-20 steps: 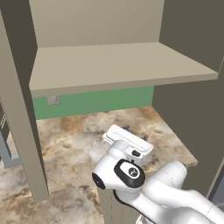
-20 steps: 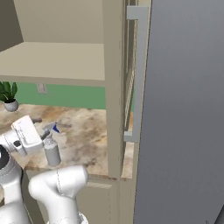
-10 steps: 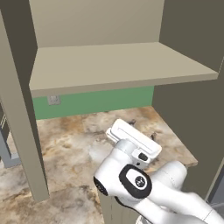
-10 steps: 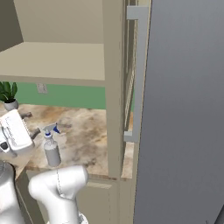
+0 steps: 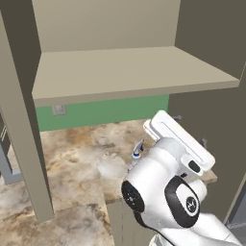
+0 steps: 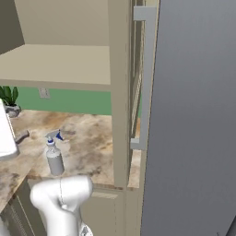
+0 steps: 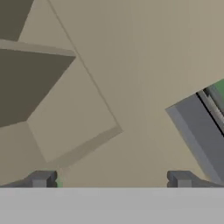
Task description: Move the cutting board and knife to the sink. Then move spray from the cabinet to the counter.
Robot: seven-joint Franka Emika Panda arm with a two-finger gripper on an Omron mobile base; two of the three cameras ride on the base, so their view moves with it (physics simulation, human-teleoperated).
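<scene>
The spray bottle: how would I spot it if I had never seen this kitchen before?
Find the big open cabinet with its flat beige shelf, then look down to the marble-patterned counter beneath it. Near the counter's front edge the spray stands upright and alone. It is a slim pale grey bottle with a white-and-blue nozzle, unlike the green potted plant far back by the wall.

base views: behind arm, facing cabinet (image 5: 125, 72) and counter (image 6: 87, 138), shared | hand view: close on cabinet
</scene>
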